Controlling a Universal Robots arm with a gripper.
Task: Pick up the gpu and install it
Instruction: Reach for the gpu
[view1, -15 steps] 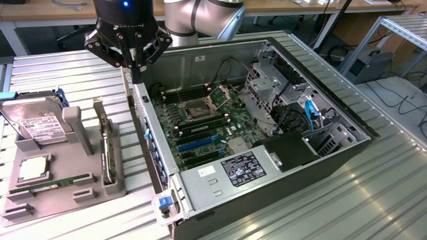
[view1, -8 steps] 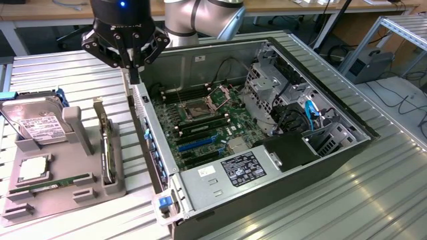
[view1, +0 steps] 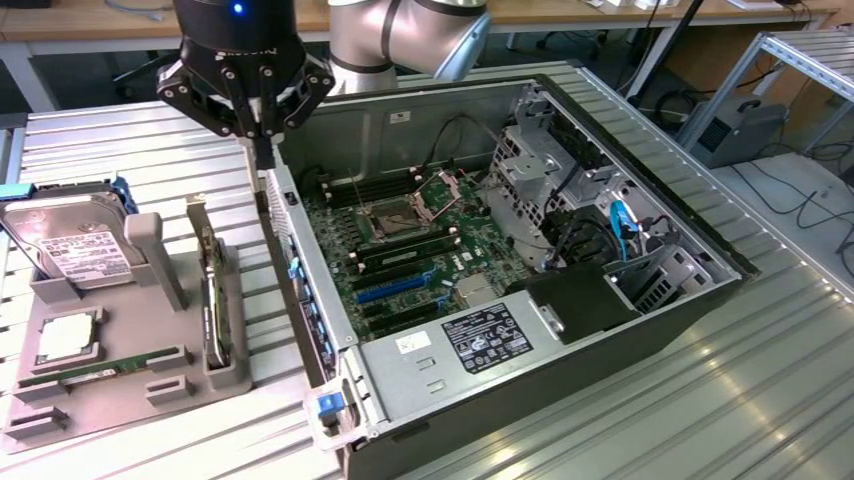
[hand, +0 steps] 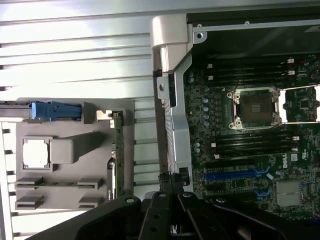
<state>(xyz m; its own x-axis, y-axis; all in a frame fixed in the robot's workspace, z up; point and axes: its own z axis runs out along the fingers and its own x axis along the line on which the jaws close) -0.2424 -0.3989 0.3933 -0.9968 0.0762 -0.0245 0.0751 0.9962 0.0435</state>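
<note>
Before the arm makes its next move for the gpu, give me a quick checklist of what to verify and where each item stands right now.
1. gpu standing upright in the grey holder: ok.
2. gripper open for a grasp: not ok, it is shut, with nothing seen in it.
3. gripper above the gpu: not ok, it hangs over the computer case's side wall, beside the holder.
4. Case open with the motherboard exposed: ok.
5. Blue expansion slot free of cards: ok.
</note>
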